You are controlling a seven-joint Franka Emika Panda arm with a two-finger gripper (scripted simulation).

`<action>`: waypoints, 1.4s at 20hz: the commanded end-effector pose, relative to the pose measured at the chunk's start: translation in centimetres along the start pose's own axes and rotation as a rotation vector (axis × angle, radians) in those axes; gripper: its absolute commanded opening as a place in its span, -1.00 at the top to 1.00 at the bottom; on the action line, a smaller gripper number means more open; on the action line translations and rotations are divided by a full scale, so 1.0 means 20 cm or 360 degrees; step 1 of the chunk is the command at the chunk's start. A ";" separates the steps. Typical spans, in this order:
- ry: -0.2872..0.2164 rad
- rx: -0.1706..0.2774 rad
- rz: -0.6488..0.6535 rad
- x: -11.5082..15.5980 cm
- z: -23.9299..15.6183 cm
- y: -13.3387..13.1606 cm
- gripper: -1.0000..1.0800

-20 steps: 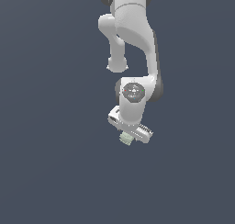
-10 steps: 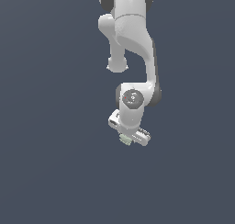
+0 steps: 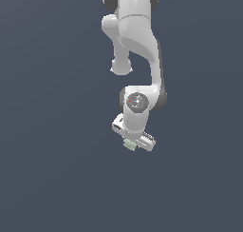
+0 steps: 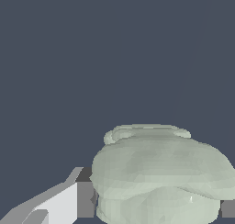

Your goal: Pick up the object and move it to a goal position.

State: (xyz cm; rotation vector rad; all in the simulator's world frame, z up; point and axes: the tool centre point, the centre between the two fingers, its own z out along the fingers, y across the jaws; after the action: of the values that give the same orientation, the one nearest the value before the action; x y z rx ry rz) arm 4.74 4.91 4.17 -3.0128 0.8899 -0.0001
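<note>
The object (image 3: 128, 144) is a tiny pale greenish-grey bumpy lump, peeking out under the white gripper (image 3: 131, 141) in the exterior view. Close up in the wrist view, the object (image 4: 158, 175) fills the space between the fingers. One grey-padded finger (image 4: 78, 199) presses its side, and a sliver of the other finger (image 4: 227, 208) shows at the frame's edge. The gripper is shut on the object. The white arm hangs down from above, with the hand below the wrist joint. Most of the object is hidden behind the hand in the exterior view.
Only a uniform dark blue-grey background surrounds the arm (image 3: 135, 45) in both views. No surface edge, container or other item shows.
The arm has shifted a little lower. The gripper has just closed on the object.
</note>
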 end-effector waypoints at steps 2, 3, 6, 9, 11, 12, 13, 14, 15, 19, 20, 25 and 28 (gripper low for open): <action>0.0000 0.0000 0.0000 0.00 0.00 0.01 1.00; 0.0000 0.0000 0.0000 0.00 0.00 0.02 1.00; 0.0000 0.0000 0.0000 0.02 0.00 0.07 1.00; 0.0000 0.0000 0.0000 0.04 -0.01 0.16 1.00; 0.0000 0.0000 0.0000 0.06 -0.01 0.23 1.00; 0.0000 0.0000 0.0000 0.08 -0.01 0.28 1.00; 0.0000 0.0000 0.0000 0.09 -0.01 0.33 1.00; 0.0000 0.0000 0.0000 0.11 -0.01 0.38 1.00; 0.0000 0.0000 0.0000 0.12 -0.02 0.44 1.00; 0.0000 0.0000 0.0000 0.19 -0.02 0.68 1.00; 0.0000 0.0000 0.0000 0.21 -0.03 0.74 1.00; 0.0000 0.0000 0.0000 0.29 -0.04 1.00 1.00; 0.0000 0.0000 0.0000 0.33 -0.04 1.12 1.00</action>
State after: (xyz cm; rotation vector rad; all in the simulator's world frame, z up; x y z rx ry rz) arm -1.52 -16.29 4.93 -3.0124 0.8935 0.0004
